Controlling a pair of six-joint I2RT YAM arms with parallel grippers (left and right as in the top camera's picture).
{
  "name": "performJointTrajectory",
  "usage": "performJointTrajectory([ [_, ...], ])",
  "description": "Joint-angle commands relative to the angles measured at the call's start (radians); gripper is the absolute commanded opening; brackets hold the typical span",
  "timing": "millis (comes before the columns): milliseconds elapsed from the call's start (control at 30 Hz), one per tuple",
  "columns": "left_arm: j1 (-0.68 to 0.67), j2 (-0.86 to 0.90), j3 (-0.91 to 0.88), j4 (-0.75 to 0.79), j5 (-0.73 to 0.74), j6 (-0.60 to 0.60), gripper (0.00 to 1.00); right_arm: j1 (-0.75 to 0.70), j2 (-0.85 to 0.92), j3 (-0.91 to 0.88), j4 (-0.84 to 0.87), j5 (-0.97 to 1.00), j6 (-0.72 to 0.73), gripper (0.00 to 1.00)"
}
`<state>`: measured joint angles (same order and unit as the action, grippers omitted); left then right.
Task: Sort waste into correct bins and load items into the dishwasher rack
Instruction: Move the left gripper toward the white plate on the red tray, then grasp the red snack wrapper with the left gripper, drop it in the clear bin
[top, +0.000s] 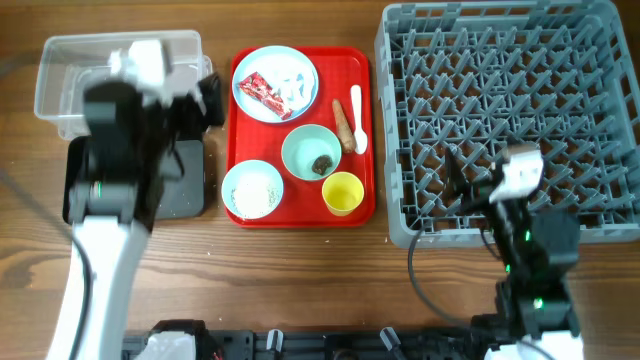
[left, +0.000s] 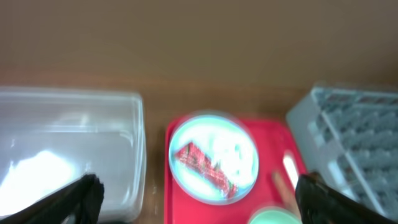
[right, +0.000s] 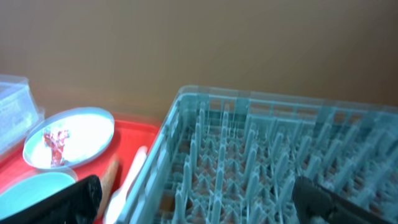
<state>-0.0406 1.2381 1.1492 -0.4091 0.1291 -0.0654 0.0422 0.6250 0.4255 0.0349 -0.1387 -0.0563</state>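
Red snack wrapper, seemingly just ahead of left hand

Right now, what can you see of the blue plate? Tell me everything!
The plate is round, pale blue and smooth, probably plastic. It lies flat, right way up, in the far left corner of the red tray. A red wrapper and some crumpled white tissue rest on it. It sits close beside the green bowl; whether the two touch is unclear.

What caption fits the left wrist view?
Open left gripper facing round pale blue plate with red snack wrapper, clear plastic tub alongside.
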Motion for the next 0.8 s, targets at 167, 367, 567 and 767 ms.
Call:
performJointTrajectory([
  [167,-0.161,0.695,0.871,-0.573,0.042,0.058,1.0,-0.001,0.557,0.797,-0.679,-0.029,-0.074,1.0],
  [367,-0.242,0.864,0.874,-0.451,0.228,0.058,1.0,-0.001,0.73,0.844,-0.695,-0.111,0.146,1.0],
  [567,-0.243,0.991,0.874,-0.418,-0.093,-0.416,1.0,-0.001,0.779,0.844,-0.735,-0.11,0.189,1.0],
  [767,-0.243,1.109,0.874,-0.381,-0.183,-0.527,1.0,-0.001,0.779,0.844,-0.736,-0.11,0.189,1.0],
])
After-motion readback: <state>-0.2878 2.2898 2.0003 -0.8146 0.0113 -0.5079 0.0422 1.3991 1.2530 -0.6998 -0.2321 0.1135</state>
